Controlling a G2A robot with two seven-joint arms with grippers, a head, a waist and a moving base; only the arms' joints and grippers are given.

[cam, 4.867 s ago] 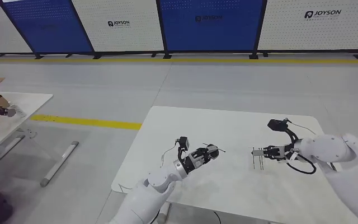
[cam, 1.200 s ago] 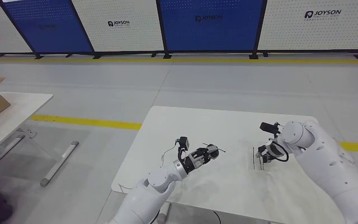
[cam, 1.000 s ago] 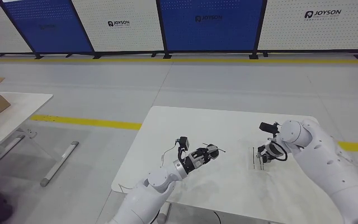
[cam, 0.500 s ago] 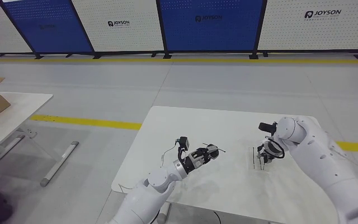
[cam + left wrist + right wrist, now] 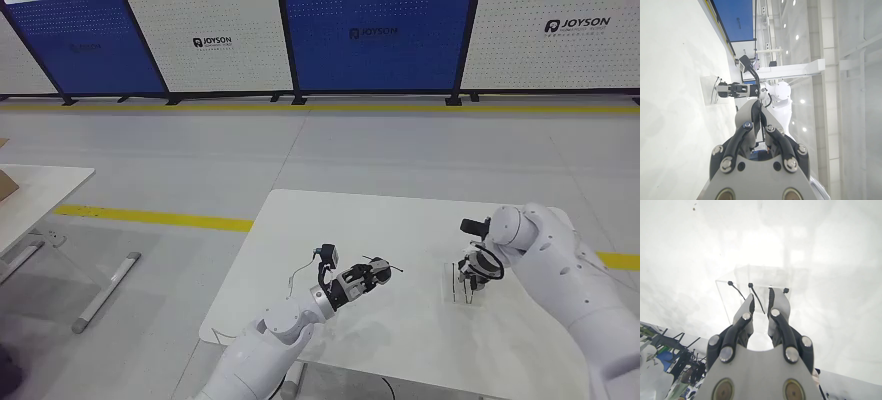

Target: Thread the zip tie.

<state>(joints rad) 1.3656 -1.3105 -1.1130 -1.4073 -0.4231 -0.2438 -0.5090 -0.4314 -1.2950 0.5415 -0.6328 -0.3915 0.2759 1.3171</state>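
Our right gripper (image 5: 761, 294) hangs open over the clear stand (image 5: 725, 298), its fingers on either side of the middle zip tie (image 5: 756, 298) hanging in it. Well apart from the stand, our left gripper (image 5: 377, 269) is closed, pinching a thin black tie (image 5: 396, 268).

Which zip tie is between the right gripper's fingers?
The zip tie hanging in the right gripper's open gap; the others hang outside or behind its fingers.

We make out small dark logo print on the white perforated wall panels (image 5: 212, 60) and dark logo print on the blue perforated wall panel (image 5: 380, 55).
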